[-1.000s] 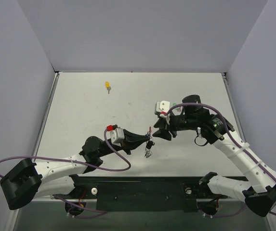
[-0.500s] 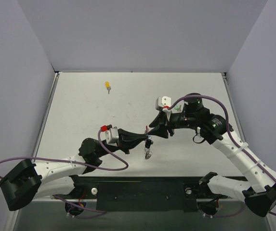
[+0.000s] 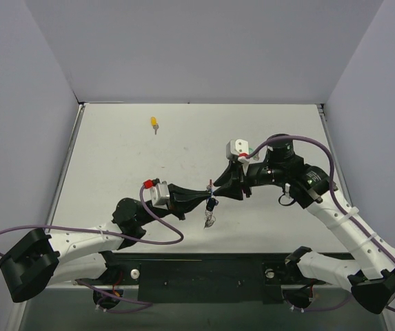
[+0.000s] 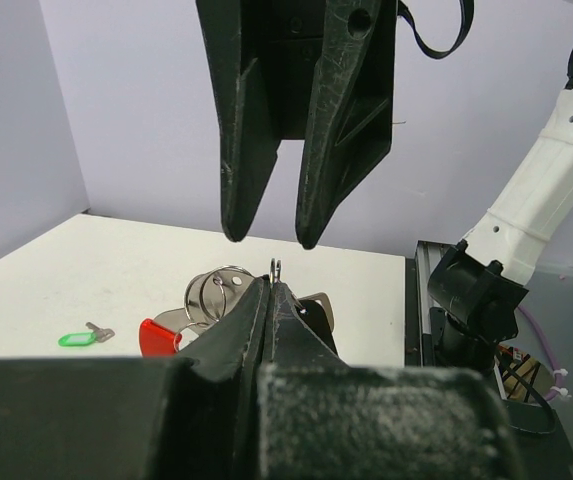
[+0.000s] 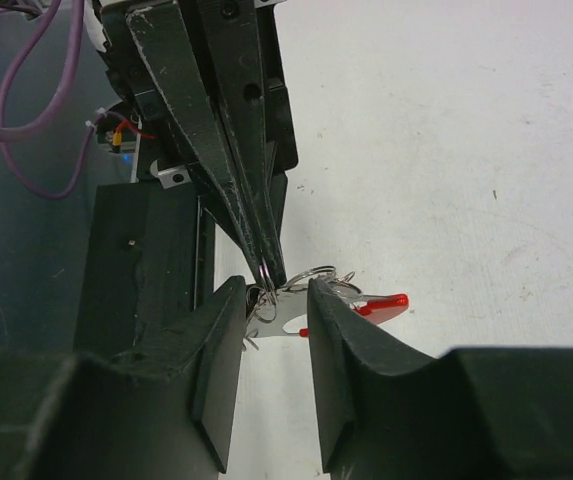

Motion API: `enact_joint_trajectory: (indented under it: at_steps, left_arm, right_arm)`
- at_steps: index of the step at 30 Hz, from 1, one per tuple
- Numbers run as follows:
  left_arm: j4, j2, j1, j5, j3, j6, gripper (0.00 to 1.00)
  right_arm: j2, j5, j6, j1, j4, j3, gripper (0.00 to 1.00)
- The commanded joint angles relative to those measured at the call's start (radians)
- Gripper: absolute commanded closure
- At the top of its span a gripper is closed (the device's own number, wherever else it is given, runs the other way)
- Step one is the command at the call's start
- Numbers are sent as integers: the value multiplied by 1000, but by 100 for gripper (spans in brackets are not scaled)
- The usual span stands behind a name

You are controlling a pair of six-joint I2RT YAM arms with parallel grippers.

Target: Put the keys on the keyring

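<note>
My left gripper (image 3: 209, 196) is shut on a thin silver ring of the keyring (image 4: 277, 268) and holds it above the table. The bunch hangs below the tips in the top view (image 3: 211, 212): silver rings (image 4: 218, 295), a red part (image 4: 159, 336) and a dark key. My right gripper (image 3: 219, 188) is open. Its fingers (image 5: 331, 370) straddle the left fingertip and the held ring (image 5: 266, 290) without touching them. A yellow-headed key (image 3: 154, 123) lies far back on the table. A green-headed key (image 4: 78, 339) lies on the table under the right wrist.
The white table (image 3: 114, 172) is walled by grey panels at the left, back and right. The black base rail (image 3: 204, 272) runs along the near edge. Purple cables loop beside both arms.
The right gripper has come up and left until its open fingers frame the left fingertip. The left arm has barely moved, still holding the keyring.
</note>
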Motion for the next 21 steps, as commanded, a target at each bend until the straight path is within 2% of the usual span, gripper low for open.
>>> enact_joint_trajectory:
  at_steps: [1,21]
  left_arm:
    - [59,-21,7,-10,13,5,100]
    - [61,-28,13,0,13,5,100]
  right_arm:
    - [-16,-63,-20,20,19,-25,75]
    - [8,-29,-74,43,1,-47,87]
